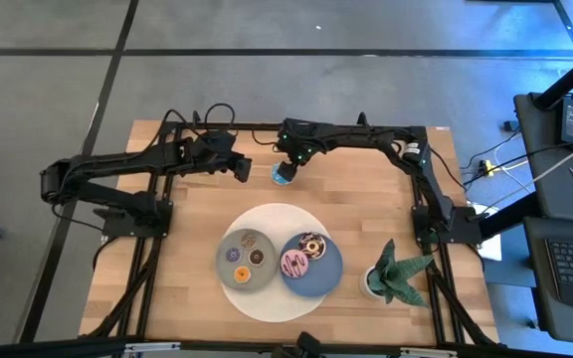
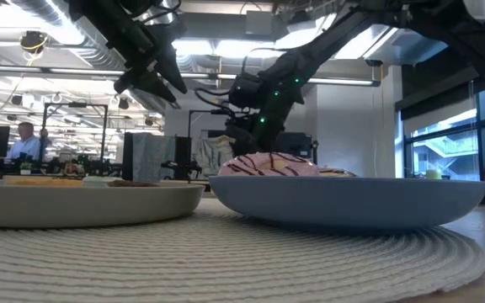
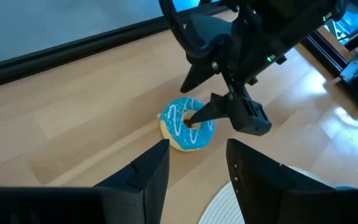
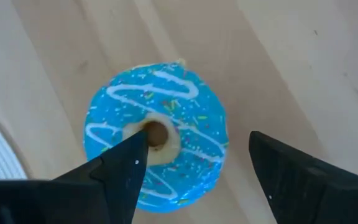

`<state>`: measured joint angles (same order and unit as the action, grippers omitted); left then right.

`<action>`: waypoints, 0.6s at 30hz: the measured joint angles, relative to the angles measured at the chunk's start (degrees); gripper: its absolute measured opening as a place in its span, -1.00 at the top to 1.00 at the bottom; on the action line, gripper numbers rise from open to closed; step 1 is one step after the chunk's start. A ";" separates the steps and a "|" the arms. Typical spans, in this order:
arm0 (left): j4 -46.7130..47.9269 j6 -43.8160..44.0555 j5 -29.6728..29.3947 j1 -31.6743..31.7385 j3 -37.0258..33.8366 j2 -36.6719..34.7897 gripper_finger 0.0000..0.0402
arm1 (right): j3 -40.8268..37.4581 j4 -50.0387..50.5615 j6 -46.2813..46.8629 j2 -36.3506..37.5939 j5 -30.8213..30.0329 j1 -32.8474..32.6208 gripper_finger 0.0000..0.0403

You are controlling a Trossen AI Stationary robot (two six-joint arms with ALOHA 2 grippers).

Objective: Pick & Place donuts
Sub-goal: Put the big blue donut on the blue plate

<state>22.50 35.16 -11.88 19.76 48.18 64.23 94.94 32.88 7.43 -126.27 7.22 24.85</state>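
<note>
Near the counter's far edge, the blue donut is straddled by the right claw, spread wide, nothing held; one finger at the hole. Closing should be square across the rim.

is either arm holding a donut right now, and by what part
Nothing is held yet. The right tool is open over the blue donut, one finger at its hole, one outside its rim. The left tool is open and empty.
</note>
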 joint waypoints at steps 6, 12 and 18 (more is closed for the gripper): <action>0.00 -0.23 0.00 -0.01 0.00 0.00 0.24 | 0.04 0.23 1.19 -1.10 -1.61 0.02 -0.21; 0.00 -0.46 0.02 -0.01 0.00 0.00 0.24 | 0.04 0.49 -0.27 -1.03 -2.36 0.01 0.12; 0.00 -0.46 0.02 -0.03 0.00 0.00 0.25 | 0.07 2.30 -1.62 -1.03 -2.38 0.01 0.51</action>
<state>22.50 34.70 -11.86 19.73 48.18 64.23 95.00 35.18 5.82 -127.31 4.84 24.86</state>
